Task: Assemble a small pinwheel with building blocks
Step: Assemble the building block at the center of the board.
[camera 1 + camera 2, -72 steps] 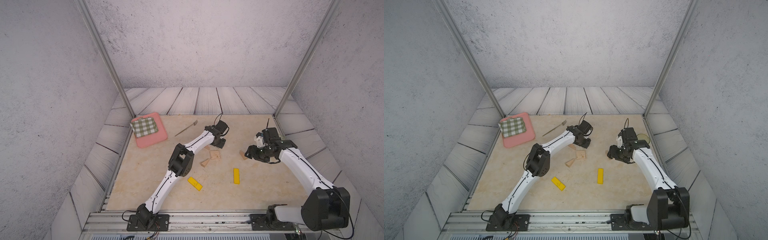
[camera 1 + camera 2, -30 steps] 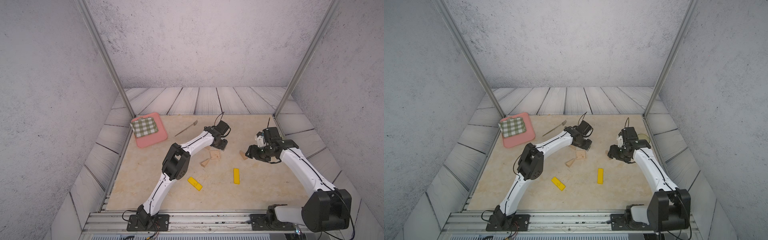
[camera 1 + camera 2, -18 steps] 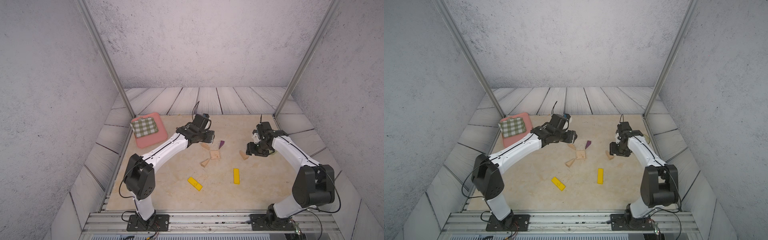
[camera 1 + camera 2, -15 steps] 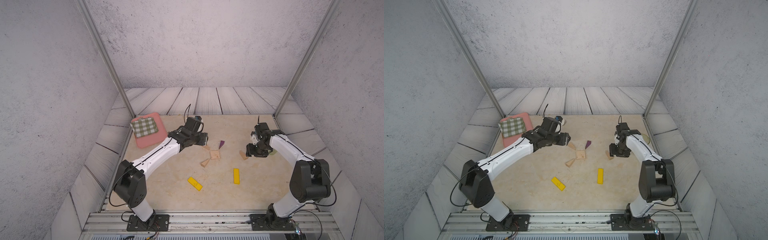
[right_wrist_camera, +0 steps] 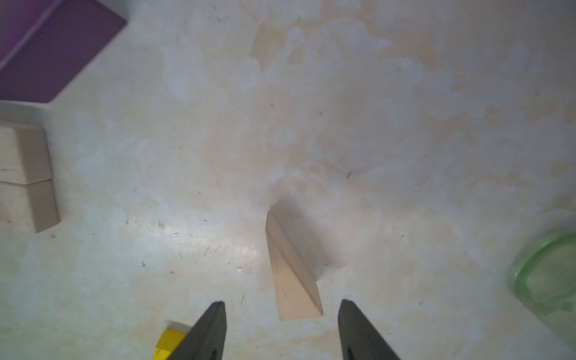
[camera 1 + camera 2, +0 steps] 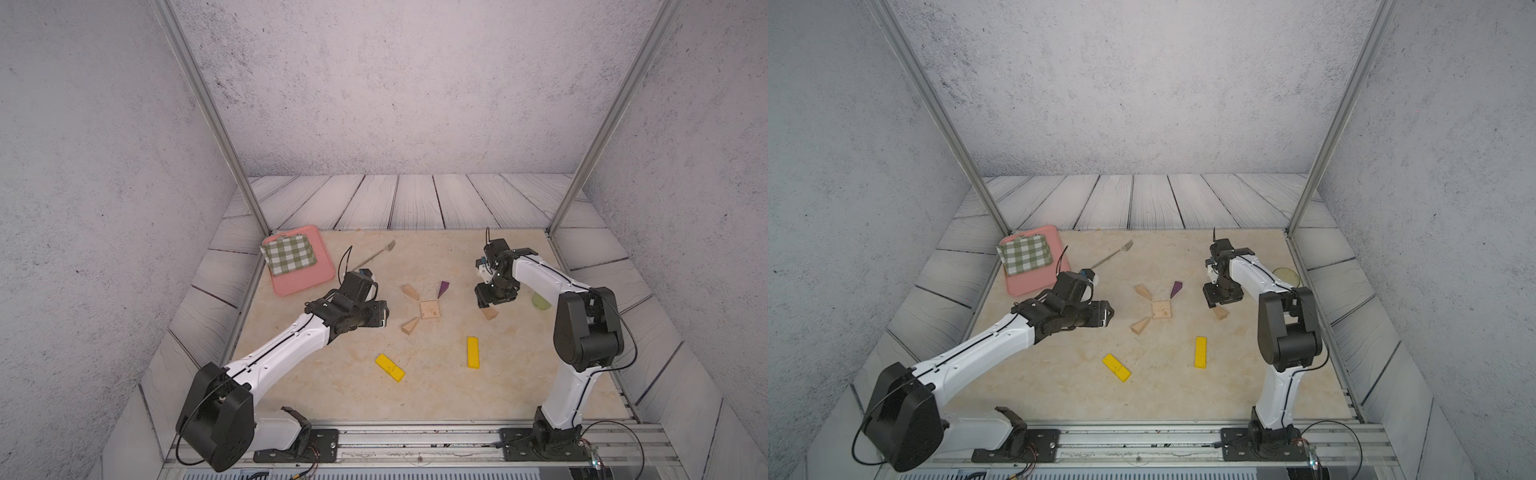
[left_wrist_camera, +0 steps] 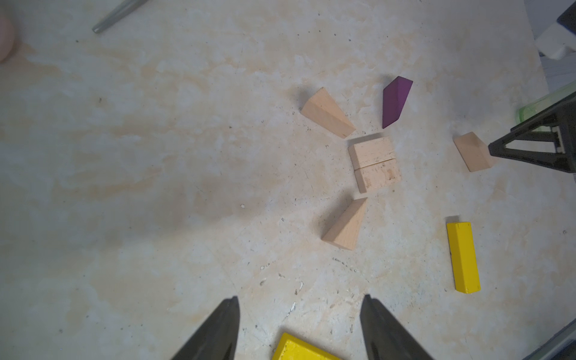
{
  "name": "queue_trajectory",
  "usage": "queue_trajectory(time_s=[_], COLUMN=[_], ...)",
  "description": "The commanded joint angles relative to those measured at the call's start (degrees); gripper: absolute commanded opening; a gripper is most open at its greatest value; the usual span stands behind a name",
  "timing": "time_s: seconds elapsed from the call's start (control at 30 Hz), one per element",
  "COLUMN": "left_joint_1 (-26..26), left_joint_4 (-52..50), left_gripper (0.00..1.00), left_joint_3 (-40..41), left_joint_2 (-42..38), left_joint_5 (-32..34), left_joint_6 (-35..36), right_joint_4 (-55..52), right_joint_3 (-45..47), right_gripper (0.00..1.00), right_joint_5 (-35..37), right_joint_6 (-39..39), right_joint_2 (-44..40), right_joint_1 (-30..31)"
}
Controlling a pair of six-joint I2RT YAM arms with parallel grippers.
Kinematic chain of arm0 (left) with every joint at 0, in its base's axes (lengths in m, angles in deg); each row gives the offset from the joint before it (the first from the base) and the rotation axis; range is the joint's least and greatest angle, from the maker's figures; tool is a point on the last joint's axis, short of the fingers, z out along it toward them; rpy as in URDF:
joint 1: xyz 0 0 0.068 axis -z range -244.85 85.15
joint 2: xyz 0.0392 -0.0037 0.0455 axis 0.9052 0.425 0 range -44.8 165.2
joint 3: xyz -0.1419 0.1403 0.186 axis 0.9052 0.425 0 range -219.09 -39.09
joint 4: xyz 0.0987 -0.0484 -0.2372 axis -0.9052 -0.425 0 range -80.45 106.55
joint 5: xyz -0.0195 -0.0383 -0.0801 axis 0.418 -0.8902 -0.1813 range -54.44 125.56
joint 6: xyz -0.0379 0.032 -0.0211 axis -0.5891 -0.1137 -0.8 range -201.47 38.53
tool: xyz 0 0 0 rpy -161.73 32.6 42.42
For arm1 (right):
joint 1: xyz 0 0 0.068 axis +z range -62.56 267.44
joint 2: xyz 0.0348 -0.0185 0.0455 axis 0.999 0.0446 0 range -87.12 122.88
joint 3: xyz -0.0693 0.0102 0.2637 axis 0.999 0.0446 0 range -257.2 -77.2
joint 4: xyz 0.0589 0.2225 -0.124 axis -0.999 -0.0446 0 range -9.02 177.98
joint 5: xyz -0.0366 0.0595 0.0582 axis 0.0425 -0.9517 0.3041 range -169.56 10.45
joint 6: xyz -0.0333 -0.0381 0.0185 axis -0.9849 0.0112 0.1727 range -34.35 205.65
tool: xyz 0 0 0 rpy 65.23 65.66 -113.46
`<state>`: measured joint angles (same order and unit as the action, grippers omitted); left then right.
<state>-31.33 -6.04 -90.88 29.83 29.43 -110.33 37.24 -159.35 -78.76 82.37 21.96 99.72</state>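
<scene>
Withdrawn leftward: left end effector [image 7: 300,297], released, empty. Right end effector [image 5: 281,301], released, poised over stray tan wedge [image 5: 290,274], likely for pickup.

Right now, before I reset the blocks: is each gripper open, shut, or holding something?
Left gripper: open, empty, over a yellow bar.
Right gripper: open, empty; the tan wedge lies at its tips, not gripped.
</scene>
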Motion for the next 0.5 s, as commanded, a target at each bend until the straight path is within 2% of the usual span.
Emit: queue_trajectory(time_s=[0.0,0.23,0.37,0.47], left_joint_1=[-0.29,-0.29,-0.27,-0.28], left_joint_4=[0.87,0.87,1.05,2.05], left_gripper=[0.68,0.68,0.68,0.68], left_joint_3=[1.65,3.60,4.66,5.27], left_joint_2=[-1.83,-3.09,-2.99,-3.45], left_joint_5=[-0.69,-1.86,-2.72,-3.72], left_joint_6=[-1.28,-1.94,-2.83,-3.52], right_joint_4=[-1.78,-1.70,-1.38,-1.05], right_joint_3=[-1.36,-0.75,-0.10,1.01], right_gripper=[0.57,0.47,0.30,0.22], right_joint_5=[2.98,6.23,5.64,5.21], right_joint_6=[-3.11,-3.74,-4.21,-5.48], right_joint_2=[3.88,6.89,7.22,6.58], right_joint_1=[0.37,1.00,2.44,4.96])
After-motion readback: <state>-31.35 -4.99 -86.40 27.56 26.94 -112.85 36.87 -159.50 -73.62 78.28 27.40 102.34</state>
